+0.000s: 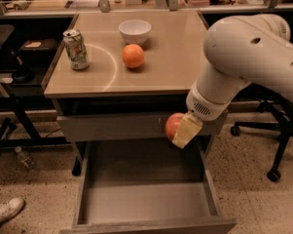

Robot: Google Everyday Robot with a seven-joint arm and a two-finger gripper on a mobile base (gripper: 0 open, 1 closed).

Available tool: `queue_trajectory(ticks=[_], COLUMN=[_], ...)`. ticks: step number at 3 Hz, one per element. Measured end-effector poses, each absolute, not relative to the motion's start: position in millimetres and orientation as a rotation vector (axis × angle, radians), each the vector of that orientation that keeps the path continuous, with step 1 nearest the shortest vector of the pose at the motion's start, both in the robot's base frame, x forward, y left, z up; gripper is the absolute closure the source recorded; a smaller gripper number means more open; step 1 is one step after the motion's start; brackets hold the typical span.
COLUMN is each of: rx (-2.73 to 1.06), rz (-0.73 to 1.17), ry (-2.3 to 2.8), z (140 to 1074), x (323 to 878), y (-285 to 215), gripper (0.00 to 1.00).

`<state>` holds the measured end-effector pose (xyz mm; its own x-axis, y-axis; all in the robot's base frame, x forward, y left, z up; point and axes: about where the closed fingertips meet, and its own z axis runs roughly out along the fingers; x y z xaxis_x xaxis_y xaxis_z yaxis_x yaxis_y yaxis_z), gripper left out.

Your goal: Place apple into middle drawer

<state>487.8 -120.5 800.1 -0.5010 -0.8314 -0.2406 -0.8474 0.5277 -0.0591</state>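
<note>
My gripper (181,129) is shut on the red apple (173,125); a pale finger (187,130) covers its right side. The apple hangs in front of the closed upper drawer front (112,126), above the right rear part of the open middle drawer (146,202). That drawer is pulled out wide, with a plain grey floor and low side walls. My white arm (243,62) comes in from the upper right.
On the cabinet top (175,67) stand an orange fruit (133,56), a white bowl (135,31) and a drink can (76,49). An office chair base (272,145) is at the right. A shoe (5,211) and a bottle (24,157) lie on the floor at left.
</note>
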Motion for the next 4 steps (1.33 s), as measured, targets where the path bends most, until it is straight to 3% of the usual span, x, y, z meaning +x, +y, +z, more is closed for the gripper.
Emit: queue_trajectory(ticks=[1, 4], rx=[-1.456, -1.372], rz=[0.187, 0.145], ry=[2.56, 2.694], z=[764, 660], x=[476, 477], y=[-90, -58], gripper=[1.0, 1.0])
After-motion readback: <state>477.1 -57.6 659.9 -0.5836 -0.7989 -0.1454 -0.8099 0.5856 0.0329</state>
